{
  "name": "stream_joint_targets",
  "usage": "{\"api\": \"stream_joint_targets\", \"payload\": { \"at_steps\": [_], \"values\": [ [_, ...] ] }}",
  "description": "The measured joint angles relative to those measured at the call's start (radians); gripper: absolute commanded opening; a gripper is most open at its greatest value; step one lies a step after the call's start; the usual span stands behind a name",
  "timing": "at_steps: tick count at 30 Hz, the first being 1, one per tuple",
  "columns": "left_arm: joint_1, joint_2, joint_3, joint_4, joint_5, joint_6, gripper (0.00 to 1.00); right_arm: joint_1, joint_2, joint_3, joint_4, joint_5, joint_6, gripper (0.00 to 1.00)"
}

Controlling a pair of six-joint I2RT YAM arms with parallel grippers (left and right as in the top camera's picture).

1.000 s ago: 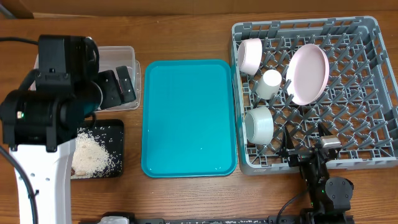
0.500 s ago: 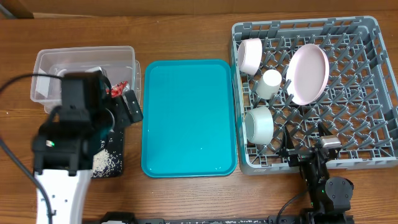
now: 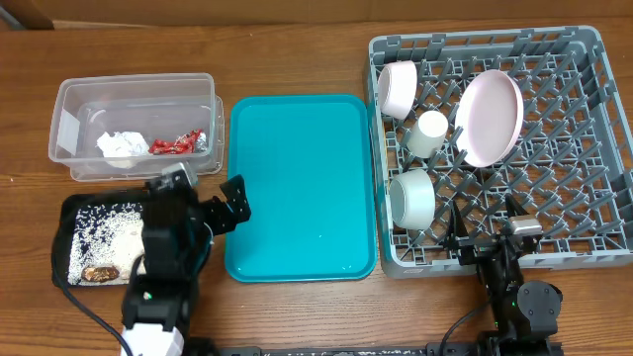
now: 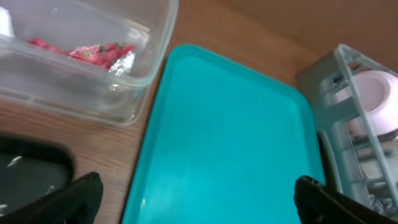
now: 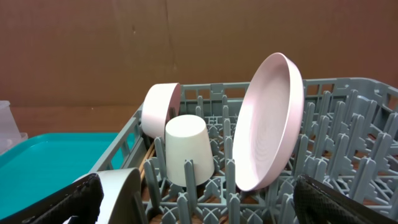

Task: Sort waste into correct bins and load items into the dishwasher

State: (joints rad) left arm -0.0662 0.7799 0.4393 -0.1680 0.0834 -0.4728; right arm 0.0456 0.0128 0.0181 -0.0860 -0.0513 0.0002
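The clear tub [image 3: 134,124] at the back left holds a crumpled white napkin [image 3: 121,144] and a red wrapper [image 3: 178,144]. In front of it the black tray [image 3: 74,213] holds white rice scraps. My left gripper [image 3: 203,191] hangs open and empty between the black tray and the teal tray [image 3: 302,188]; its wrist view looks down on the teal tray [image 4: 224,137]. The grey dish rack [image 3: 584,188] holds a pink plate [image 3: 489,117], a white cup [image 3: 429,133] and two bowls [image 3: 398,87] [image 3: 412,198]. My right gripper [image 3: 487,235] is open and empty at the rack's front edge.
In the right wrist view the plate [image 5: 270,121] stands on edge and the cup [image 5: 188,149] is upside down. The rack's right half shows bare pegs. Wooden table surrounds everything.
My left arm has come down lower, uncovering the tub and the black tray. The right arm has not moved.
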Motion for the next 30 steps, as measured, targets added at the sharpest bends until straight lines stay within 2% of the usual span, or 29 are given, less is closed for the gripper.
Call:
{"api": "stream_joint_targets", "payload": {
  "at_steps": [6,12,22,26,30],
  "values": [
    [0.0,-0.116,-0.185,0.239,0.023,0.0,1.0,0.0,0.0,0.0,-0.001,0.0,0.0,1.0],
    [0.0,-0.218,-0.312,0.34,0.014,0.0,1.0,0.0,0.0,0.0,-0.002,0.0,0.0,1.0],
    [0.0,-0.367,-0.42,0.336,-0.013,0.0,1.0,0.0,0.0,0.0,-0.002,0.0,0.0,1.0],
    [0.0,-0.43,-0.424,0.289,-0.036,0.019,1.0,0.0,0.0,0.0,-0.001,0.0,0.0,1.0],
    [0.0,-0.513,-0.426,0.201,-0.047,0.089,1.0,0.0,0.0,0.0,-0.002,0.0,0.0,1.0]
  ]
}}
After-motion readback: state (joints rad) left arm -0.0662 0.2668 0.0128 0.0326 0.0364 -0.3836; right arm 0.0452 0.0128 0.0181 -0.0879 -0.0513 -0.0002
